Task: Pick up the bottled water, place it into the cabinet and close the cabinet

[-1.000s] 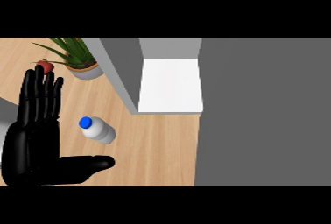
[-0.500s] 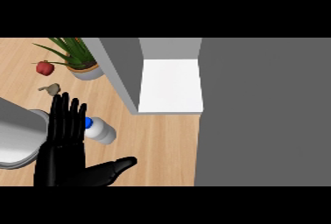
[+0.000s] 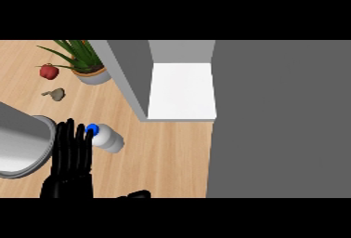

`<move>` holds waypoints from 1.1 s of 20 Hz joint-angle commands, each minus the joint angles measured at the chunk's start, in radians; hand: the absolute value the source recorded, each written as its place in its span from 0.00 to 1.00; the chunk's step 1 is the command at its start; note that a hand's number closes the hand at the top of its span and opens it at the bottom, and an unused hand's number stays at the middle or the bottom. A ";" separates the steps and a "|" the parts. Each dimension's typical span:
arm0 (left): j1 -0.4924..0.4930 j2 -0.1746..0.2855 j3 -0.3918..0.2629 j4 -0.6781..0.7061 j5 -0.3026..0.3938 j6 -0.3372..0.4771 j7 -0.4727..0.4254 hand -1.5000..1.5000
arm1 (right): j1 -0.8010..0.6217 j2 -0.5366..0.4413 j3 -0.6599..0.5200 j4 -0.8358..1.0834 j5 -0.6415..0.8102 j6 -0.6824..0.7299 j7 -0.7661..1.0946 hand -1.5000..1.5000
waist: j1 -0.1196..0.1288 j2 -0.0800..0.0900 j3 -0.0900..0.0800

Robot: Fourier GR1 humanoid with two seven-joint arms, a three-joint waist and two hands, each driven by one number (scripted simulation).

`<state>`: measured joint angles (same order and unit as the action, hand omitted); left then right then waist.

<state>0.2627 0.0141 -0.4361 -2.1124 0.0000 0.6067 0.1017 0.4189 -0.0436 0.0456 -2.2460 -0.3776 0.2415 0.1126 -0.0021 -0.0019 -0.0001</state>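
Head view: L hand [image 3: 68,173] at near-left, flat, fingers [image 3: 71,139] straight and side by side, pointing far, thumb [image 3: 137,194] out to the right; clamped on nothing. Grey cylinder [image 3: 21,144] at left edge beside it.

Wood counter [image 3: 165,158]; open cabinet [image 3: 182,90] w/ white shelf far-centre, grey panel [image 3: 281,116] filling the right. Potted plant [image 3: 86,69], red fruit [image 3: 48,70], small brown item [image 3: 56,94] far-left.

Bottled water [image 3: 111,141], blue cap [image 3: 92,128], just right of the fingertips, near-left of cabinet; contact unclear, upright or lying can't tell.
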 commanded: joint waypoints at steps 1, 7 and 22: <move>0.121 0.035 -0.001 -0.034 0.056 -0.038 -0.095 0.00 | 0.022 0.033 0.033 0.042 0.051 0.016 -0.050 0.00 | 0.004 0.000 0.000; 0.157 0.053 0.005 -0.030 0.090 -0.065 -0.160 0.00 | 0.101 0.004 -0.010 -0.011 0.004 0.082 -0.081 0.00 | 0.001 0.000 0.000; 0.147 0.068 0.241 0.197 0.257 -0.208 -0.340 0.00 | 0.185 0.019 0.018 0.017 0.058 0.151 -0.178 0.00 | -0.002 0.000 0.000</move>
<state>0.4097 0.0796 -0.2394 -2.0061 0.2180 0.4546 -0.1702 0.5747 -0.0138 0.0844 -2.2668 -0.3171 0.3450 -0.0100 -0.0022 -0.0018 -0.0005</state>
